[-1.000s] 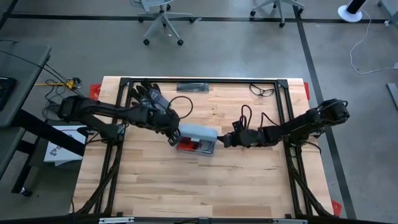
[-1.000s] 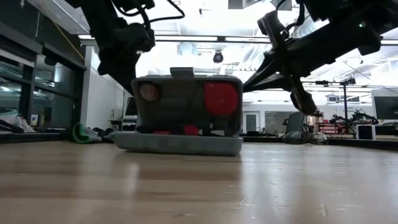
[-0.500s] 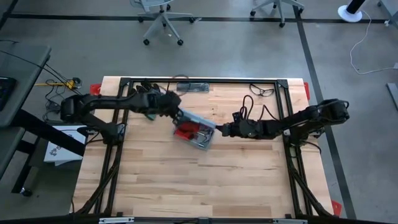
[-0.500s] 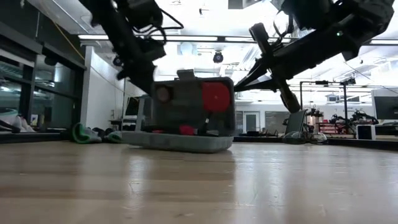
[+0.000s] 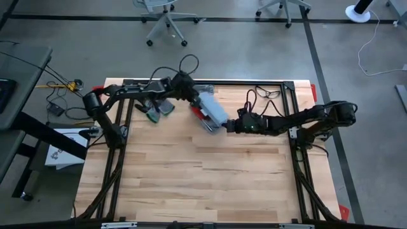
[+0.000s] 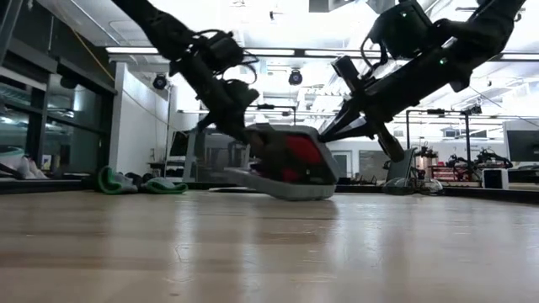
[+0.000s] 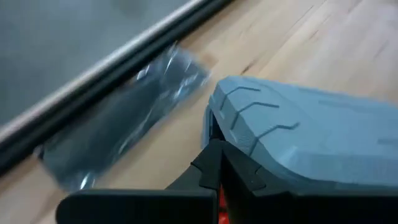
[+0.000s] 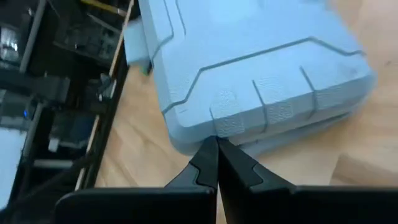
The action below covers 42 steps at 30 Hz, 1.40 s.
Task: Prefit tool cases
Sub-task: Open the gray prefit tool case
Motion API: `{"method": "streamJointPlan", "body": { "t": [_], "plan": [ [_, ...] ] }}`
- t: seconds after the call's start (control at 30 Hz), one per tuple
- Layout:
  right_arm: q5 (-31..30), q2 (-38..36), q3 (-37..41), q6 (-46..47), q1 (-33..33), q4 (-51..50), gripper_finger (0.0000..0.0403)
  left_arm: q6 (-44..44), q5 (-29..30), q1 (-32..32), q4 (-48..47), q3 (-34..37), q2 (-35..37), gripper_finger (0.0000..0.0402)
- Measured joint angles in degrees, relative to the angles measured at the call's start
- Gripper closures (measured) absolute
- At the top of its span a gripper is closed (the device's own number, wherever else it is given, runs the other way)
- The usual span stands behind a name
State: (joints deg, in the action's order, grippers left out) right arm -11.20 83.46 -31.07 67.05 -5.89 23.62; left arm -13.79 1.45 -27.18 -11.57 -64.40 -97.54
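Observation:
The blue-grey tool case (image 5: 212,113) lies slantwise on the table near its far edge, the lid lowered over the base and red showing in the gap (image 6: 296,156). My left gripper (image 5: 194,104) is shut at the case's far-left end. My right gripper (image 5: 228,127) is shut at its near-right end. Each wrist view shows the ribbed lid (image 7: 298,134) (image 8: 249,56) just beyond that arm's shut fingertips. My left gripper, its fingers shut, touches the case's rounded corner (image 7: 219,127) with its tips, just below the lid's rim. It comes slanting down from the table's left. The case stays on the table. My right gripper, fingers shut, has its tips against the lid's rim (image 8: 217,129) near a rounded corner. It comes slanting down from the table's right. The seam between lid and base runs just beside the tips.
Dark and green gloves (image 5: 158,108) lie left of the case. A clear plastic bag (image 7: 124,118) lies by the black frame rail (image 5: 203,81) at the far edge. A pair of black-framed glasses (image 5: 267,93) sits far right. Bare wood (image 5: 203,178) fills the near half.
Both shut grippers have gone toward the far edge, the left one also toward the right. Between them the case has slid toward the far edge and turned from lying crosswise to slantwise. Its lid has tipped down from upright.

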Motion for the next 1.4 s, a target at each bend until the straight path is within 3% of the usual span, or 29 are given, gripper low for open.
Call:
{"method": "streamJointPlan", "body": {
  "t": [0.47, 0.77, 1.07, 1.2, 1.3, 1.4],
  "plan": [
    [-2.3, 0.0, -0.1, 0.4, 3.7, -2.5, 0.0403, 4.0, -3.2, 0.0, -6.7, -1.2, 0.0, 0.0401],
    [-8.4, 0.0, -0.4, 6.9, 13.8, -7.8, 0.0403, 14.9, -3.7, 1.2, -21.5, -1.1, 0.0, 0.0401],
    [-14.3, 2.4, -0.3, 17.0, 23.9, -8.6, 0.0403, 24.1, -1.1, 2.1, -28.1, -1.3, 0.0, 0.0401],
    [-18.3, 5.1, -0.2, 23.4, 29.8, -6.5, 0.0403, 30.3, 9.8, 2.0, -37.9, -3.3, 0.3, 0.0401],
    [-20.4, 8.2, -0.2, 28.1, 33.0, -4.6, 0.0403, 35.8, 14.9, 0.8, -36.0, -5.3, 2.1, 0.0401],
    [-20.5, 12.0, -0.2, 31.5, 34.4, -0.9, 0.0403, 39.6, 11.3, -1.0, -29.0, -8.3, 2.3, 0.0401]
  ]
}}
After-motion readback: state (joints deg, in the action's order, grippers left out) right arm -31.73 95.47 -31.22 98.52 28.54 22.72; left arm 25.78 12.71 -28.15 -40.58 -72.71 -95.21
